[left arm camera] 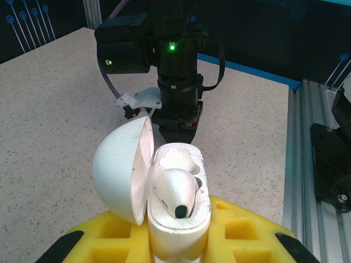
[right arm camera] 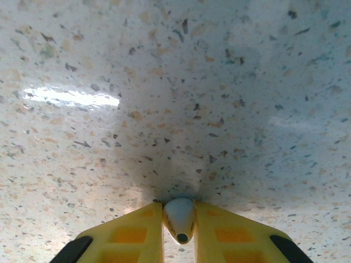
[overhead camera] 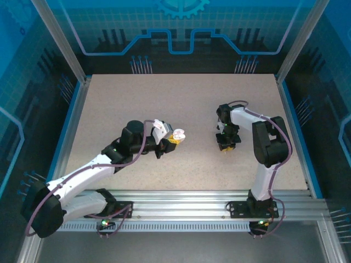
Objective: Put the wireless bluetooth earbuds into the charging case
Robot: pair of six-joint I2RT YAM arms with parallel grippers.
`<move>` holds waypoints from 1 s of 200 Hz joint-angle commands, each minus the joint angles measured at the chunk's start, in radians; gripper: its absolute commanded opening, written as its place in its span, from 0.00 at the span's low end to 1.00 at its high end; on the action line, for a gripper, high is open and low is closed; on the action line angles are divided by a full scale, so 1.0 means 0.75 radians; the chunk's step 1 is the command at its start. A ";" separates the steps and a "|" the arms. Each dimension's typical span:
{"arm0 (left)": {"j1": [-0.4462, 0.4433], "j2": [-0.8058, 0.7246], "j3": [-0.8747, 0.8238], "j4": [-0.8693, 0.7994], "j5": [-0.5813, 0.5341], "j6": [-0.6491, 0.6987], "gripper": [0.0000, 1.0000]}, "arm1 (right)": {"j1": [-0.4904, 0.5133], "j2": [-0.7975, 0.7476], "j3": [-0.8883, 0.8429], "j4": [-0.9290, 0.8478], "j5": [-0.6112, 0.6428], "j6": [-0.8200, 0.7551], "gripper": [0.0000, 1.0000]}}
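The left gripper (left arm camera: pixel 178 241) clamps the open charging case (left arm camera: pixel 123 164), whose base is cut off below. One white earbud (left arm camera: pixel 176 192) sits inside. The right gripper (right arm camera: pixel 179 227) pinches a second earbud (right arm camera: pixel 179 215), mostly hidden between its pads, close above the speckled beige table (overhead camera: pixel 181 98). Blue-lit walls (overhead camera: pixel 181 33) stand beyond.

I count 1 charging case (left arm camera: pixel 123 175) and 2 white earbuds: one earbud (left arm camera: pixel 176 193) seated in the case, second earbud (right arm camera: pixel 179 219) right of the case, apart.
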 commanded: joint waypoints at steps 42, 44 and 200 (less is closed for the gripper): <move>-0.012 0.058 0.047 0.031 0.004 0.005 0.18 | -0.003 -0.109 -0.045 0.069 -0.028 0.030 0.18; -0.012 0.060 0.047 0.035 0.004 0.002 0.18 | -0.003 -0.111 -0.046 0.071 -0.030 0.031 0.18; -0.027 0.609 -0.037 0.734 0.091 -0.338 0.16 | -0.001 -0.542 -0.161 0.235 -0.317 0.140 0.18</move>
